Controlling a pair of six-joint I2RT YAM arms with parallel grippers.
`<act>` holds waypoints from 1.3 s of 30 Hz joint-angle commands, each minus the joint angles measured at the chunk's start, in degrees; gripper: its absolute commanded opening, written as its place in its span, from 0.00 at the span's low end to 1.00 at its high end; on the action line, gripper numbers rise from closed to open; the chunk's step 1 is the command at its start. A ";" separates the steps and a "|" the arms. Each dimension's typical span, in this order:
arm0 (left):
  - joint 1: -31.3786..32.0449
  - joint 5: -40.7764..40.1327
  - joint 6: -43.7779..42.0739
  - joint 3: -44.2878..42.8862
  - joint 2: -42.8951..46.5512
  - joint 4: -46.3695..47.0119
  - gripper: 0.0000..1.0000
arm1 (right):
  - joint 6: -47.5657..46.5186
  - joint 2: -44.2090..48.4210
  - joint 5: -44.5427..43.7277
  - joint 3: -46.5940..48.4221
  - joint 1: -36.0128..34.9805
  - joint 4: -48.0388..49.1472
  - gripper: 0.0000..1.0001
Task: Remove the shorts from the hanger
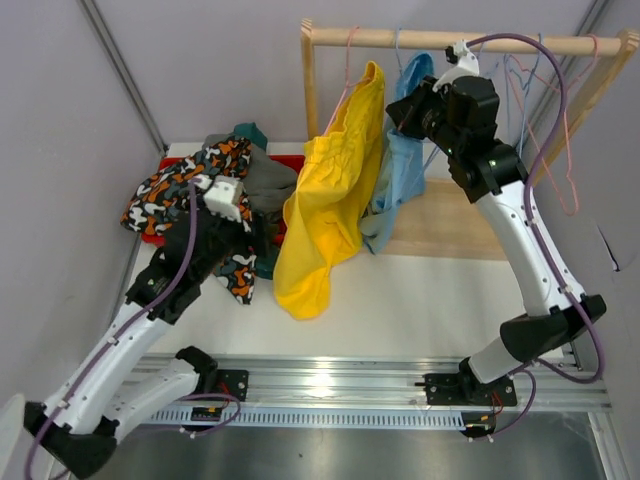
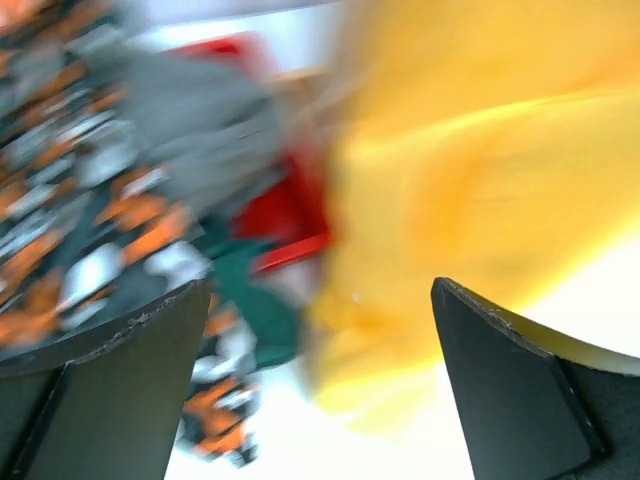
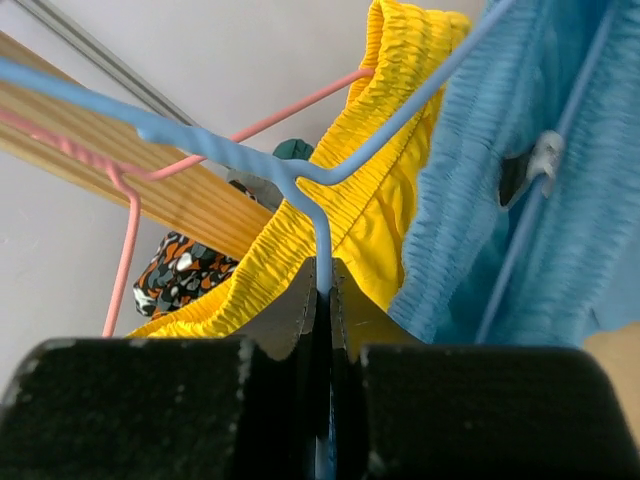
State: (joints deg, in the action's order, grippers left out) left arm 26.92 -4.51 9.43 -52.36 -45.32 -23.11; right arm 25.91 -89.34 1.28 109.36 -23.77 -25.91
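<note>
Two pairs of shorts point(image 1: 330, 200), each on hanger point(image 3: 230, 152), under rail point(image 1: 450, 40), back right; heaped shorts point(image 1: 205, 180) on tray point(image 1: 288, 161), left

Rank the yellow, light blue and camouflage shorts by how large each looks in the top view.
1. yellow shorts: clearly largest.
2. camouflage shorts.
3. light blue shorts, though partly hidden behind the yellow pair, so second and third places are unsure.
</note>
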 commanded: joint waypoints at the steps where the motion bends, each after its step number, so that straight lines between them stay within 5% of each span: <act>1: 12.78 -6.12 -1.96 -7.48 -3.98 4.03 0.99 | 0.01 7.68 -1.18 -1.51 -0.75 3.50 0.00; 8: 31.86 -5.77 -2.23 -17.07 -13.64 12.64 0.99 | 3.44 14.98 -7.87 -6.16 -4.61 1.39 0.00; 14: 40.21 -6.91 -3.45 -23.21 -22.60 16.87 0.99 | 5.38 18.94 -11.03 -11.10 -8.83 3.41 0.00; 22: 43.57 -11.39 -5.73 -27.27 -25.00 14.77 0.99 | 5.21 17.80 -11.03 -10.85 -10.33 6.49 0.00; 32: 43.57 -45.93 -16.37 -42.11 -19.90 -2.28 0.99 | 3.80 11.65 -10.24 -5.48 -9.89 6.93 0.00; 39: 45.06 -26.72 -11.46 -41.69 -17.26 -3.70 0.99 | 4.58 12.61 -11.30 -4.51 -6.47 6.31 0.00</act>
State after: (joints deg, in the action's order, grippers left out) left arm 70.85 -39.75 -3.05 -93.97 -62.30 -25.45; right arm 31.20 -79.18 -9.15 100.97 -31.94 -25.02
